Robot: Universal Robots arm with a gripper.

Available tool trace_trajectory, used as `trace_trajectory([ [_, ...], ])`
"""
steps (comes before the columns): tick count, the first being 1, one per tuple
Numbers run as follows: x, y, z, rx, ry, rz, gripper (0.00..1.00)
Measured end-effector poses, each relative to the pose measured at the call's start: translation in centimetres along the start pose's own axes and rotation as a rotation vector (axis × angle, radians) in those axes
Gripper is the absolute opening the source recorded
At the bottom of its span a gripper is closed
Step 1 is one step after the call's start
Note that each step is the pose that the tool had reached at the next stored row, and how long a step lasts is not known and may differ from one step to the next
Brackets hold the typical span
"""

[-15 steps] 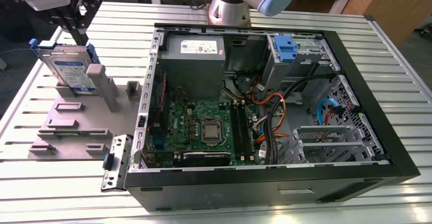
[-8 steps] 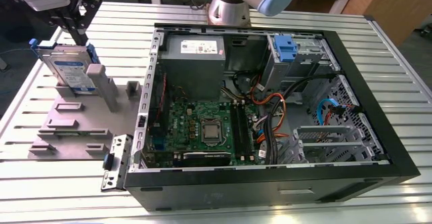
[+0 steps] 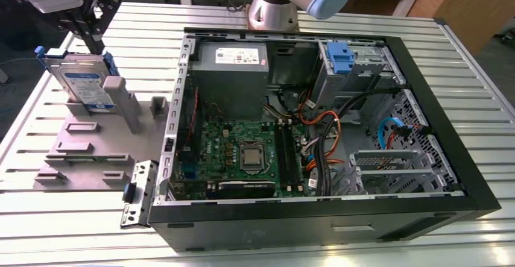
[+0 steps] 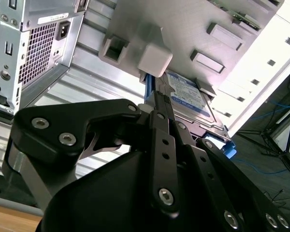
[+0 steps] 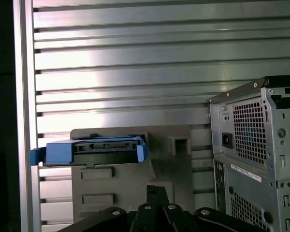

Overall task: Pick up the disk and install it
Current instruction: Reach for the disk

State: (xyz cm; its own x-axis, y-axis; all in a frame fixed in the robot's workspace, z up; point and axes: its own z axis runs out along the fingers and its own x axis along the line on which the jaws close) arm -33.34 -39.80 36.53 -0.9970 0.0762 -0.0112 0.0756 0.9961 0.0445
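Note:
The disk [image 3: 84, 81] stands on edge in a grey holder [image 3: 88, 152] at the exterior view's left, a silver drive with a white-and-blue label in a blue carrier. My gripper [image 3: 95, 41] hangs just above its top edge, fingers together, holding nothing. The second wrist view looks past the black fingers [image 4: 157, 104] to the disk [image 4: 188, 96] close behind them. In the first wrist view the disk [image 5: 94, 147] shows edge-on in its holder, apart from the gripper [image 5: 156, 189].
An open computer case [image 3: 462, 158] lies at the exterior view's right of the holder, with a motherboard [image 3: 241, 152], a grey power supply [image 3: 231, 56], cables and a drive bay with a blue carrier [image 3: 339, 59]. Both wrist views show the case's rear panel [image 5: 256, 145] [image 4: 29, 43]. The table is ribbed aluminium [image 3: 474, 56].

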Motion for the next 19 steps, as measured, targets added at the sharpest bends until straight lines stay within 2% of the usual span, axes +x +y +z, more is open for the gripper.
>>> trace_trajectory([
  [7, 1.72, 0.05, 0.16, 0.0000, 0.0000, 0.000, 0.11],
  [14, 2.34, 0.78, 0.37, 0.0000, 0.0000, 0.000, 0.11],
  [19, 2.86, 0.96, 0.61, 0.0000, 0.0001, 0.000, 0.11],
])
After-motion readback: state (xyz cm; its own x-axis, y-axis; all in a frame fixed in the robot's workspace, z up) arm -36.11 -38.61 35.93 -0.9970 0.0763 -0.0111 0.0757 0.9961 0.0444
